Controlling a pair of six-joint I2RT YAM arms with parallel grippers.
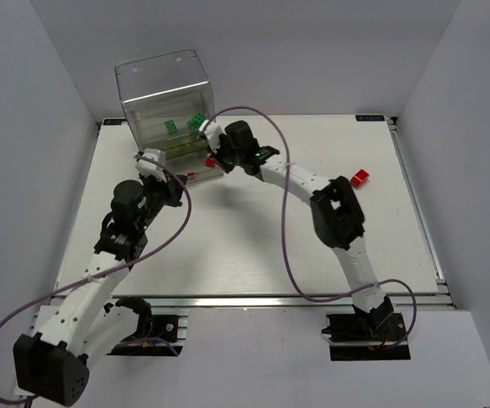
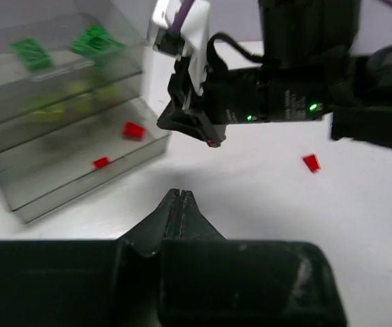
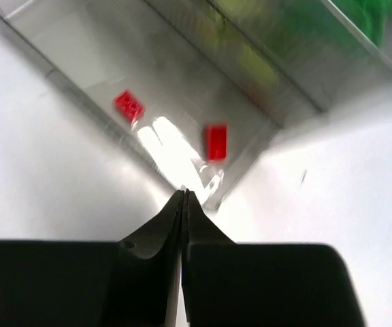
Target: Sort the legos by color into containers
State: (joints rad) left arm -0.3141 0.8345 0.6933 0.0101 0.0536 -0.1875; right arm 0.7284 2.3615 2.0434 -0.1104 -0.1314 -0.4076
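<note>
The clear cabinet [image 1: 156, 85] stands at the back left, its drawers stepped open. Two green bricks [image 1: 170, 126] lie in the top drawer, blurred yellow-green bricks [image 2: 80, 92] in the middle one, and two red bricks [image 3: 129, 105] [image 3: 215, 142] in the bottom drawer [image 3: 80, 61]. One red brick [image 1: 360, 177] lies on the table at the right, also in the left wrist view [image 2: 311, 162]. My right gripper [image 3: 184, 194] is shut at the bottom drawer's front corner, with nothing seen between the jaws. My left gripper [image 2: 177, 194] is shut and empty, high over the table in front of the cabinet.
The right arm's wrist and purple cable [image 2: 284, 88] hang close in front of the left gripper. The white table [image 1: 253, 246] is walled by grey panels on the left, right and back. A metal rail [image 1: 253, 299] edges the front.
</note>
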